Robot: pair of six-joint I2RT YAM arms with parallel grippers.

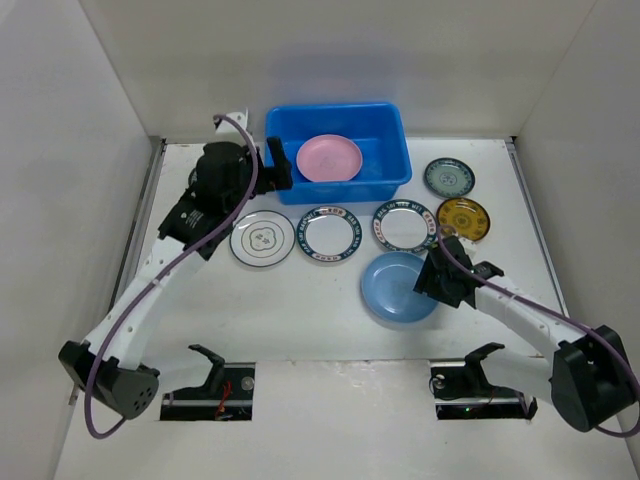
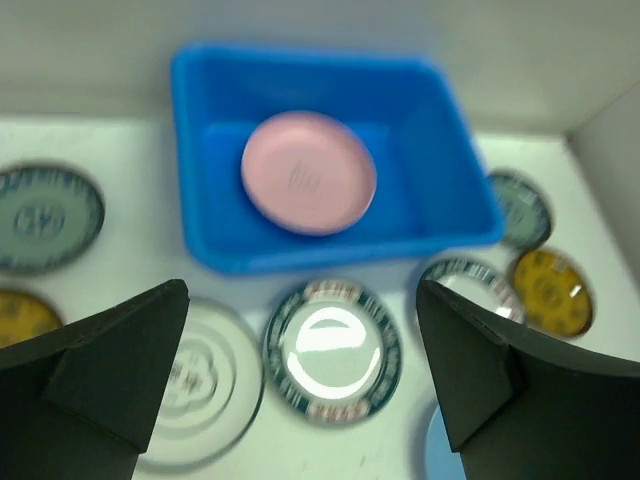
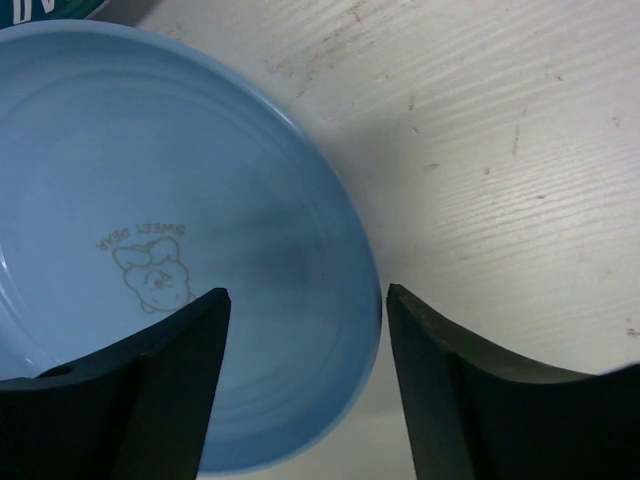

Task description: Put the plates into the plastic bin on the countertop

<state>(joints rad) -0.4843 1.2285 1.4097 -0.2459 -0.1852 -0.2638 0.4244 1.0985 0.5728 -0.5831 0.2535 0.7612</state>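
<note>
Frankly, the left wrist view is coming through blurred, so the rim patterns on the row of three white plates [image 1: 329, 234] are smearing into dark rings. From above, the right arm [image 1: 520, 315] is covering the right edge of the blue plate [image 1: 392, 288], lower centre of the frame, and the right wrist view is cropping that plate at left and bottom.

The right jaws are standing open astride its rim, one finger [image 3: 140, 400] over the plate and the other over the bare worktop [image 3: 500, 150]; whether either is touching is not showing. The left jaws are gaping wide, gripping nothing, hanging at the left front corner of the plastic bin [image 1: 385, 125].

A pink plate [image 1: 329, 158] is lying inside the bin. The blue plate is showing a faint "SWEET DEAR" print. A teal plate [image 1: 449, 177] and a yellow plate [image 1: 463, 218] are sitting at right.
</note>
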